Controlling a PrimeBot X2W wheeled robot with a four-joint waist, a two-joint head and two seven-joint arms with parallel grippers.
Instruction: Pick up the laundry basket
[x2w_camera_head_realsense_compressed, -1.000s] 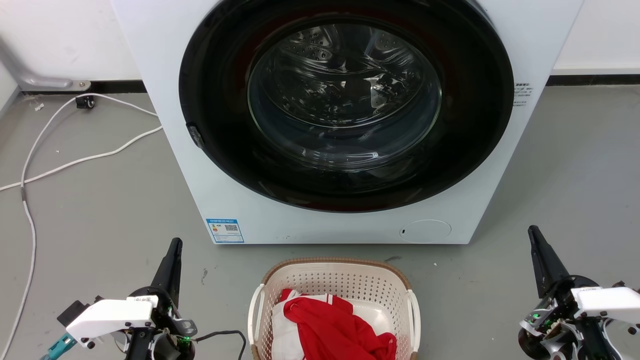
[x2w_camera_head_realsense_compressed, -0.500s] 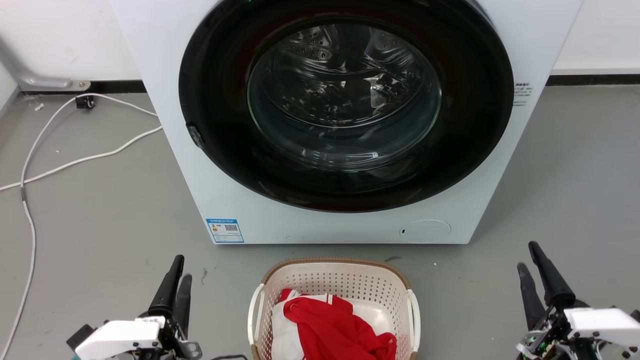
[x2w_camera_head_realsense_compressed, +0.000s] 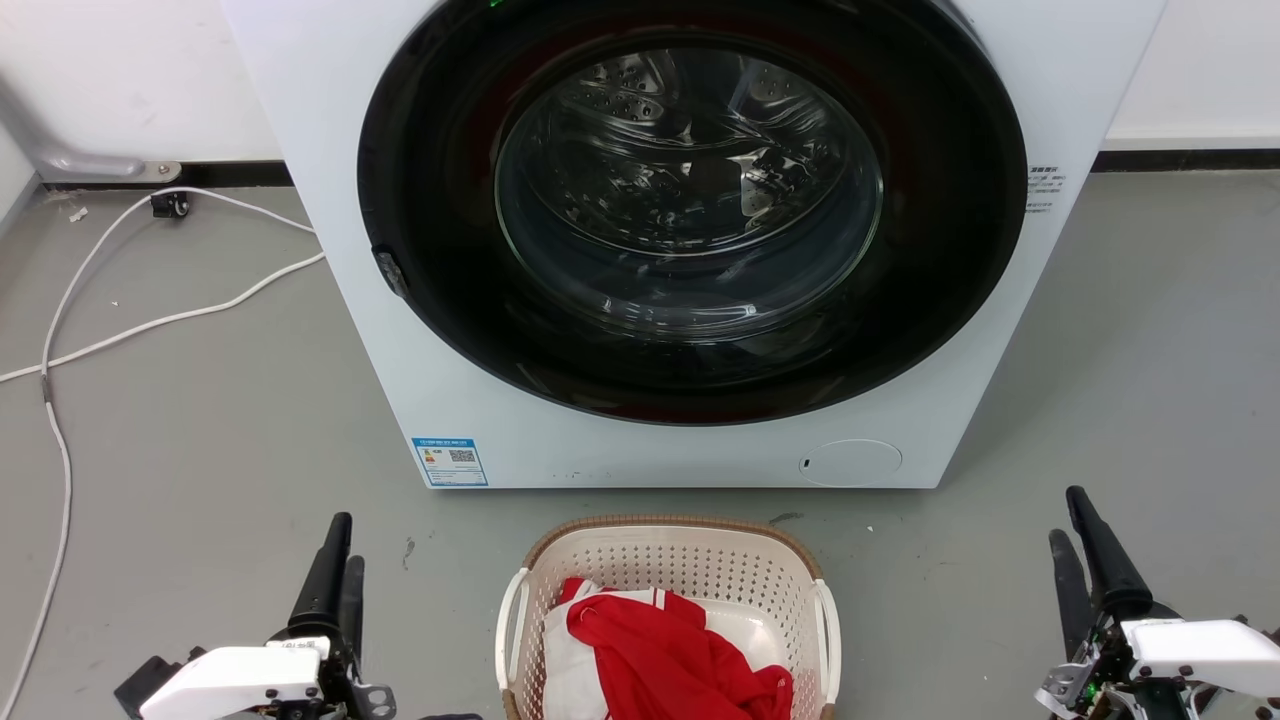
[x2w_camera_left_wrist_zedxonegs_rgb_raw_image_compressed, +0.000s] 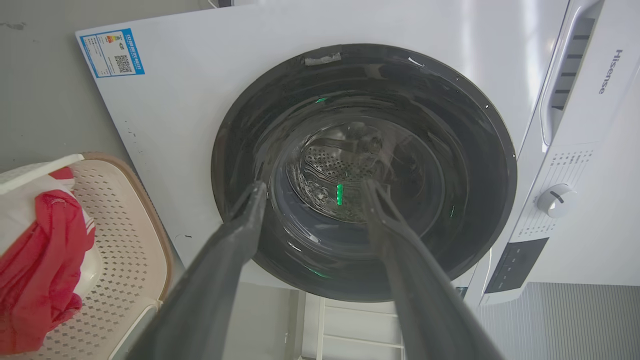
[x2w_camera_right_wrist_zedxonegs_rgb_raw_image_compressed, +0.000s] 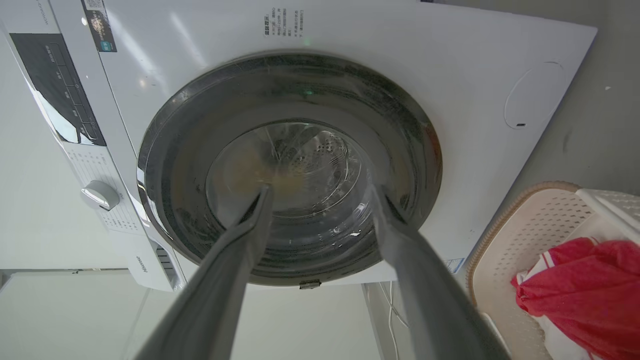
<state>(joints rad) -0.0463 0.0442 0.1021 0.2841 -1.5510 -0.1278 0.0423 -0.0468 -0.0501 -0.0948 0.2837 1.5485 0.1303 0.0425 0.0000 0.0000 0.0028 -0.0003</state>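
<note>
Laundry basket (x2w_camera_head_realsense_compressed: 690, 570): cream wall with a regular perforated pattern, brown woven-look rim, white side handles. Contents: red garment (x2w_camera_head_realsense_compressed: 680, 665) with a white stripe along one edge, lying over white cloth (x2w_camera_head_realsense_compressed: 562, 660). Washing machine (x2w_camera_head_realsense_compressed: 400, 400): white casing, glossy black door ring (x2w_camera_head_realsense_compressed: 420, 230), silver drum (x2w_camera_head_realsense_compressed: 690, 150) with a dotted hole pattern behind clear glass, blue label (x2w_camera_head_realsense_compressed: 450, 461). Floor (x2w_camera_head_realsense_compressed: 180, 450): plain grey. Cable (x2w_camera_head_realsense_compressed: 150, 322): white. Left claw (x2w_camera_head_realsense_compressed: 347, 545) and right claw (x2w_camera_head_realsense_compressed: 1066, 515): dark fingers, white housings.

Head cam looks forward and down at the washing machine (x2w_camera_head_realsense_compressed: 650, 455) from a bit back. Both wrist cams sit low, rolled sideways, facing its door (x2w_camera_head_realsense_compressed: 690, 230). All three catch the laundry basket (x2w_camera_head_realsense_compressed: 680, 565) too.
</note>
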